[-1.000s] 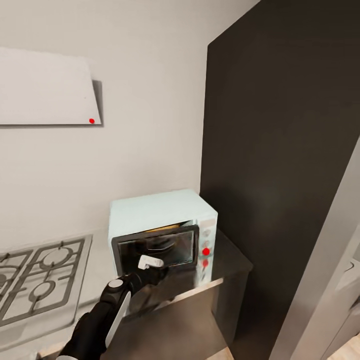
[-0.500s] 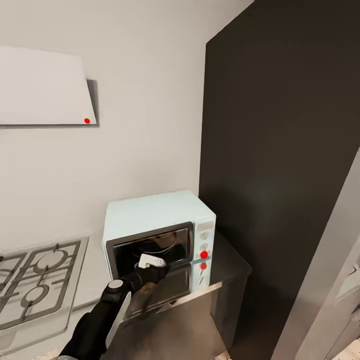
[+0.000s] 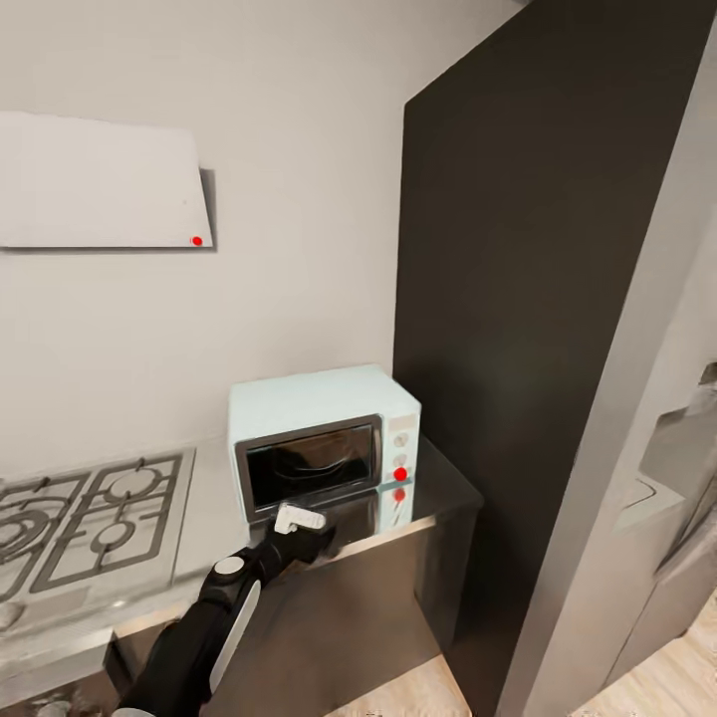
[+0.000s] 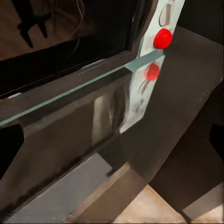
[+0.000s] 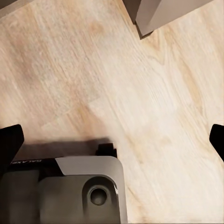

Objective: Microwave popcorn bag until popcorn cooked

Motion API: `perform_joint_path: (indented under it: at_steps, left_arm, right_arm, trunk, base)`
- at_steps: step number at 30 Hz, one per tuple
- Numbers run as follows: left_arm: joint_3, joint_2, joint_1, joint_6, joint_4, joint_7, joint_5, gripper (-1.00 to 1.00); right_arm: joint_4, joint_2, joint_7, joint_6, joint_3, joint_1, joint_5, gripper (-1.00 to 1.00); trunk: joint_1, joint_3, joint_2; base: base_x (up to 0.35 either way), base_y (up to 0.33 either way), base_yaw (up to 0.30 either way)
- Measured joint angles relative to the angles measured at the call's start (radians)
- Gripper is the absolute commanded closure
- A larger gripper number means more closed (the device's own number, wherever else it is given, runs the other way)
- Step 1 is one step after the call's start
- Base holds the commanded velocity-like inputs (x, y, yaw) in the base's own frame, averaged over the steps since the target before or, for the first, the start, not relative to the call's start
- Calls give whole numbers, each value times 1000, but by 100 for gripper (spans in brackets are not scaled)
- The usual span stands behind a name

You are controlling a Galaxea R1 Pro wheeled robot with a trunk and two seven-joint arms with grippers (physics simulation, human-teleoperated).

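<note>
at 9 o'clock in the head view a gas hob (image 3: pixel 85 513) lies in the countertop (image 3: pixel 438 503), with a white hood (image 3: pixel 100 194) bearing a red dot at 10 o'clock. the left gripper (image 3: pixel 321 539) reaches to just before the closed mint-blue microwave (image 3: pixel 321 438); how wide it stands i cannot tell. the microwave's red light (image 4: pixel 163 38) glows beside its dark door. the right gripper (image 5: pixel 112 140) hangs spread wide over the wood floor (image 5: pixel 140 84); its faint lettering is unreadable.

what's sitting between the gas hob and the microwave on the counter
In the head view, nothing stands between the gas hob and the microwave: just a bare strip of steel countertop.
</note>
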Motion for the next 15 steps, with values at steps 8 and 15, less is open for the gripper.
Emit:
perform_joint_path:
  at_steps: [8,15]
  left_arm:
    - [0,0,0,-2,19,0,0,-100]
    - [83,6,0,-35,81,5,1,-100]
  right_arm:
    - [0,0,0,-1,0,0,0,-100]
    - [0,0,-1,-4,0,0,0,-100]
  trunk:
    - [0,0,0]
    - [0,0,0]
  base:
    - [-343,0,0]
    - [-233,0,0]
